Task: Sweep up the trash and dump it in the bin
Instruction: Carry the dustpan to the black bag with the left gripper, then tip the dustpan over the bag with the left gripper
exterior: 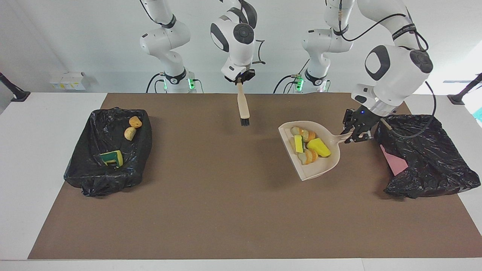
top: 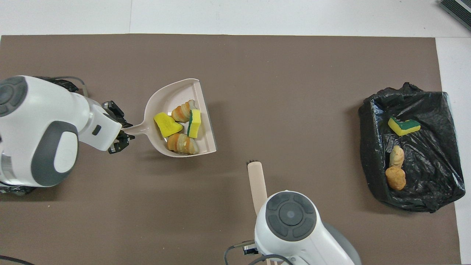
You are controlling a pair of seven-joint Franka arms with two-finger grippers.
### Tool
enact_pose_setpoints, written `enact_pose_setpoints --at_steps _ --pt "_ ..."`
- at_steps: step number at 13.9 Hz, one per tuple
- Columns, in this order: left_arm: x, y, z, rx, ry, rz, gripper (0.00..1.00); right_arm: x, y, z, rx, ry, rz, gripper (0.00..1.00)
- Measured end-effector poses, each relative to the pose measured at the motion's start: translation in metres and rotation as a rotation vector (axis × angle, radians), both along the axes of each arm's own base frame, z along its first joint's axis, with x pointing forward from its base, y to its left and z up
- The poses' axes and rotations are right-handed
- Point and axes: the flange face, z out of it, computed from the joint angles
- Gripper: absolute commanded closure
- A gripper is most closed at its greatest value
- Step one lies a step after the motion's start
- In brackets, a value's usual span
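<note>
Facing view:
- The left gripper (exterior: 357, 131) is clamping the handle of the beige dustpan (exterior: 320, 165), its fingers closed on it, and is holding the pan raised over the brown mat (exterior: 226, 210).
- Four pieces of trash (exterior: 308, 147) are lying in the pan: two yellow sponge bits and two tan-orange chunks, packed against each other.
- At about 3 o'clock from the pan, just beside the left gripper, a bin lined with a crumpled black bag (exterior: 425, 158) is sitting at the left arm's end of the table; a pink patch is showing at its side. Nothing is standing between the pan and this bin.
- The right gripper (exterior: 238, 80) is gripping the handle of the brush (exterior: 243, 105) with closed fingers; the brush is hanging with its black bristles down, above the mat, at about 10 o'clock from the pan.
- A second black-lined bin (exterior: 94, 177) is sitting at the right arm's end, well apart from the pan, holding a green-backed sponge (exterior: 112, 157) and two tan chunks (exterior: 132, 127).

Overhead view:
- The dustpan (top: 162, 103) is pointing its open edge toward 3 o'clock; the left gripper (top: 117, 129) is at its handle at 9 o'clock.
- The brush (top: 257, 184) is hanging under the right arm's body, at about 5 o'clock from the pan; the right gripper itself is hidden.
- The left arm is covering most of the near bin.
</note>
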Motion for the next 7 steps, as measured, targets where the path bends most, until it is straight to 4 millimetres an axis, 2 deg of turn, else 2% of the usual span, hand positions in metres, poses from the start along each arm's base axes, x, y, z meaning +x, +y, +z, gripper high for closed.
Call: enact_pose_setpoints --at_steps 2,4,7 --pt "0.004 0.033 0.014 -0.002 0.000 -0.010 1.00 -0.017 0.020 -0.029 -0.011 0.002 -0.003 1.00" --pt "0.006 0.072 0.016 -0.002 0.000 -0.021 1.00 -0.033 0.040 -0.059 -0.032 -0.008 -0.040 1.00" --pt "0.006 0.130 0.014 0.002 -0.009 -0.025 1.00 -0.038 0.040 -0.082 -0.063 0.014 -0.057 1.00"
